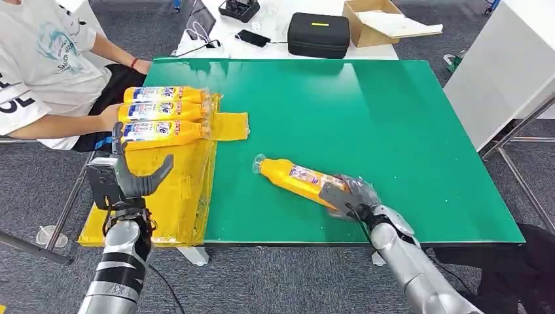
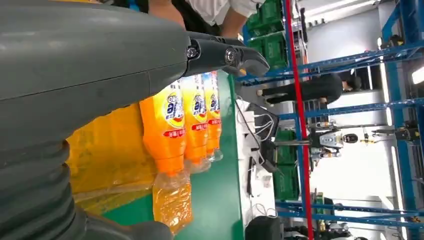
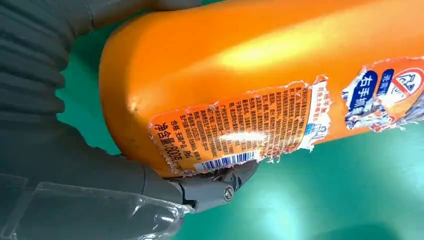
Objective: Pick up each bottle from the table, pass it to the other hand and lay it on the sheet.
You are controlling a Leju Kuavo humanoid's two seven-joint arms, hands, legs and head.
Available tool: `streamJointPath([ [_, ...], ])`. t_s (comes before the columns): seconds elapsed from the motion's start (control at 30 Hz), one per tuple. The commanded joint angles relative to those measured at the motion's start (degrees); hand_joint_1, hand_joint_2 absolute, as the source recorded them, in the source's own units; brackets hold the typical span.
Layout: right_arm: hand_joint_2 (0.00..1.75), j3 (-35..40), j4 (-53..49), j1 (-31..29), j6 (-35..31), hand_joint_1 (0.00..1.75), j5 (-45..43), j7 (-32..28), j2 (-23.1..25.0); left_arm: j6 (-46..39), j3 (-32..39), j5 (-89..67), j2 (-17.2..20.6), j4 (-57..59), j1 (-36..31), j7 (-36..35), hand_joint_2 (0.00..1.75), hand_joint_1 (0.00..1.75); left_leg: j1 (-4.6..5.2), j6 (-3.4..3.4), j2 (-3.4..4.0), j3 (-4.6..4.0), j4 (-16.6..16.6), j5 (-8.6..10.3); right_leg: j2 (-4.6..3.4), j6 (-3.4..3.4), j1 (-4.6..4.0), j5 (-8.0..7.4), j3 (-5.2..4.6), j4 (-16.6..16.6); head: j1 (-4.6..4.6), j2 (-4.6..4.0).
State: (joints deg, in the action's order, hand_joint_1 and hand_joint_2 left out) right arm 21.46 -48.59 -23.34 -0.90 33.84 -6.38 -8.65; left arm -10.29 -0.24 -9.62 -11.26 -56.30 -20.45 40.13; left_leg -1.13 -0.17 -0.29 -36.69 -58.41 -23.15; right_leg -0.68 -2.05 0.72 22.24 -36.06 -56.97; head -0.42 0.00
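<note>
An orange bottle point(image 1: 294, 176) with a torn label lies on the green table point(image 1: 393, 131), its clear cap toward the yellow sheet point(image 1: 170, 203). My right hand point(image 1: 350, 196) wraps around its base; in the right wrist view the bottle point(image 3: 260, 60) sits between the thumb and fingers of the right hand point(image 3: 60, 165). Three more orange bottles point(image 1: 160, 111) lie side by side at the far end of the sheet, and the left wrist view shows those bottles point(image 2: 170, 120) too. My left hand point(image 1: 127, 176) hovers open above the sheet's near part, holding nothing.
A person sits at the table's far left, one arm point(image 1: 59, 124) close to the three bottles. Behind the green table lie a black case point(image 1: 319, 34), a phone point(image 1: 252, 38) and a cardboard box point(image 1: 373, 19). A white table point(image 1: 497, 72) stands at the right.
</note>
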Motion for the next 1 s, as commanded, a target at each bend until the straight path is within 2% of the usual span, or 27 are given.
streamJointPath([
  [0.03,1.75,-4.4,-4.0,4.8,-7.4,1.75,1.4,-1.1,4.1,0.9,-0.2,0.7,0.0,2.8,-1.0,-0.2,1.75,0.00,-0.01,0.04,-0.04,0.12,0.1,-0.01,0.12,0.08,-0.03,0.04,0.15,0.0,-0.02,0.00],
  [0.07,1.75,-6.3,-6.8,6.4,-12.1,1.75,2.0,-3.0,5.3,1.4,0.2,1.4,-0.3,2.1,-0.4,-0.5,1.75,0.00,0.00,0.05,-0.06,0.14,0.1,-0.01,0.15,0.09,-0.03,0.05,0.18,0.1,0.00,0.00],
  [0.13,1.75,-8.3,-12.1,9.4,-16.0,1.75,3.7,-3.6,7.0,2.6,0.4,2.5,-0.6,0.4,0.9,-1.4,1.75,0.00,0.00,0.04,-0.05,0.12,0.0,-0.03,0.13,0.09,-0.03,0.06,0.16,0.0,0.02,0.00],
  [0.27,1.75,-13.8,-21.8,15.7,-28.0,1.75,4.1,-11.4,12.5,8.2,1.4,8.9,-1.5,-3.4,4.2,-4.6,1.75,0.00,0.03,0.02,-0.04,-0.08,0.0,-0.07,0.03,0.06,0.01,0.10,0.00,0.0,0.02,0.00],
  [0.43,1.75,-13.7,-22.2,16.1,-28.0,1.75,4.1,-11.5,12.6,8.2,1.2,8.9,-1.4,-3.8,4.5,-4.7,1.75,0.00,0.00,0.03,-0.17,-0.23,0.0,-0.10,0.09,0.06,-0.01,0.18,-0.12,0.0,0.00,0.00],
  [0.6,1.75,-18.4,-27.2,20.7,-35.7,1.75,-4.2,-23.4,17.5,13.5,0.2,16.3,-1.6,-7.3,7.4,-8.2,1.75,0.00,0.03,0.01,-0.21,-0.31,0.0,-0.12,0.14,0.07,0.02,0.18,-0.18,0.0,0.02,0.02],
  [0.7,1.75,-19.0,-28.2,22.3,-37.5,1.75,-6.2,-28.0,18.5,21.5,-1.3,25.7,-1.0,-8.1,8.7,-13.2,1.75,0.00,0.01,-0.01,-0.20,-0.35,0.0,-0.12,0.13,0.08,0.01,0.18,-0.23,0.0,0.00,0.00],
  [0.73,1.75,-18.7,-27.7,22.6,-37.6,1.75,-6.8,-29.6,18.5,27.4,-2.5,31.1,-0.2,-7.7,9.1,-15.7,1.75,0.00,0.01,0.03,-0.18,-0.04,0.0,-0.26,0.18,0.15,-0.02,0.33,0.08,0.0,0.02,0.00],
  [0.77,1.75,-18.6,-26.4,22.6,-37.6,1.75,-7.1,-30.8,18.6,31.4,-3.5,35.0,0.5,-6.9,9.3,-17.3,1.75,0.00,0.02,-0.01,-0.21,-0.29,0.0,-0.14,0.15,0.09,0.01,0.21,-0.17,0.0,-0.02,0.00],
  [0.8,1.75,-18.5,-24.9,22.4,-36.8,1.75,-7.4,-31.7,18.7,36.7,-4.9,40.2,1.3,-6.0,9.7,-19.6,1.75,0.00,0.02,0.01,-0.18,-0.17,0.0,-0.19,0.14,0.11,0.00,0.25,-0.07,0.0,0.00,0.00],
  [0.93,1.75,-18.5,-24.1,22.4,-36.9,1.75,-7.7,-32.4,18.9,37.0,-5.1,40.5,1.5,-5.6,10.2,-19.3,1.75,0.00,0.02,0.01,-0.13,-0.19,0.1,-0.16,0.07,0.09,0.00,0.18,-0.11,0.0,0.00,0.02],
  [1.0,1.75,-17.2,-21.6,21.5,-36.1,1.75,-6.5,-33.6,18.9,42.5,-7.8,43.9,2.7,-4.6,9.6,-20.6,1.75,0.00,-0.01,-0.01,-0.11,-0.28,0.1,-0.14,0.03,0.07,-0.02,0.14,-0.21,0.0,0.02,0.00],
])
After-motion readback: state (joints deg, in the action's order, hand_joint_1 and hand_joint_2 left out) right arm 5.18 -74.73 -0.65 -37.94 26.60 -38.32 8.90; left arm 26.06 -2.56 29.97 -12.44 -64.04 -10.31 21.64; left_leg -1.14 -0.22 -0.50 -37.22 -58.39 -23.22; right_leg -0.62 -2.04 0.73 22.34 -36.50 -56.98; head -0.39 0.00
